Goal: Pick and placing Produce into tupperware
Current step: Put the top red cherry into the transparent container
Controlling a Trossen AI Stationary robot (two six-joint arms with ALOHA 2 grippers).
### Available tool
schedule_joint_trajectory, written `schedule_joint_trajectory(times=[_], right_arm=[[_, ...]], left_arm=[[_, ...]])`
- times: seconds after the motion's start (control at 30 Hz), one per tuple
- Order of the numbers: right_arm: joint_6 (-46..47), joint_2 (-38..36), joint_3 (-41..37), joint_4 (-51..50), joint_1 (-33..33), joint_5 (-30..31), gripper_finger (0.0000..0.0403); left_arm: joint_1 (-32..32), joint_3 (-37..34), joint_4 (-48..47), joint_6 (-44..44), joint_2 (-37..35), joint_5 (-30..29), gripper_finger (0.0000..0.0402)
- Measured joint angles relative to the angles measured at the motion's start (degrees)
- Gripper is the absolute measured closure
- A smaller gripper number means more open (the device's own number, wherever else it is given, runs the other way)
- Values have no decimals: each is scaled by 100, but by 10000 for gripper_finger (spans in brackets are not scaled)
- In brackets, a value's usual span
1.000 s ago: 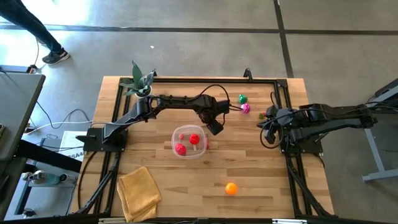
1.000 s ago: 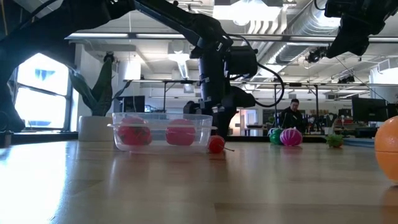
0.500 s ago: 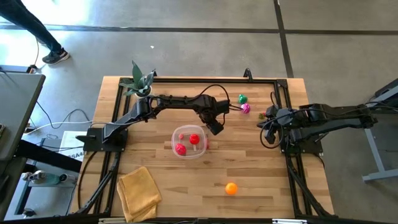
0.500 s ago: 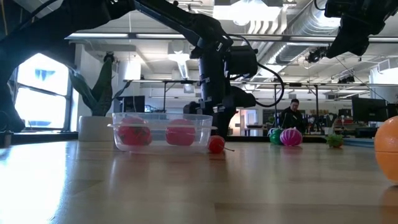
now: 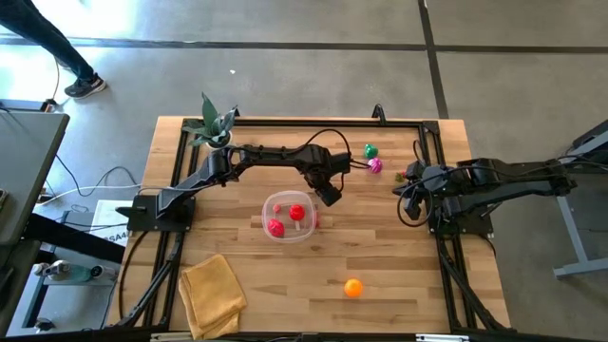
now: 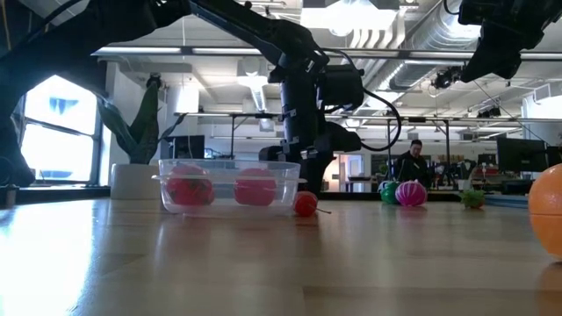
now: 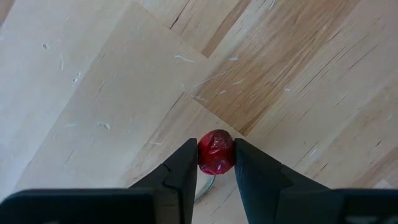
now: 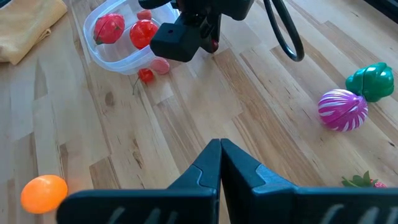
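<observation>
The tupperware [image 5: 290, 217] [image 6: 230, 184] [image 8: 93, 46] stands mid-table with three red produce pieces [image 5: 296, 213] inside. My left gripper [image 5: 328, 197] [image 7: 216, 163] points down just beyond the tub's far right side, shut on a small red cherry-like produce piece [image 7: 216, 152]. Another small red piece [image 6: 305, 204] [image 8: 145, 75] lies on the table against the tub's wall. An orange ball [image 5: 352, 287], a green piece [image 5: 370, 151] and a magenta piece [image 5: 376, 165] lie loose on the table. My right gripper [image 8: 220, 146] waits shut, raised at the table's right. My left gripper pinches the small red piece by its two opposite sides [image 7: 200, 155] between its two fingertips [image 7: 183, 168], coming from above and pointing down. A thin green stem trails from the piece back between the fingers. Whether the piece rests on the wood or hangs just over it, I cannot tell.
A potted plant [image 5: 211, 128] stands at the far left corner and a folded yellow cloth [image 5: 214, 294] lies at the near left. Black frame rails [image 5: 285, 122] run along the table's edges. Bare wood lies between the tub and the orange ball. A person [image 6: 413, 162] sits in the room behind.
</observation>
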Motion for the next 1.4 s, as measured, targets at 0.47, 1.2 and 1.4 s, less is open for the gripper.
schedule_joint_trajectory(times=[0.47,1.2,1.4], right_arm=[[0,-2,-1,-1,-2,1,402],[0,-1,-1,1,0,0,402],[-2,-2,-1,1,-2,1,402]], left_arm=[[0,377,-462,307,-59,-54,310],[-1257,1641,-3048,-362,-753,-931,313],[-1789,1434,-3038,-882,-756,-957,349]])
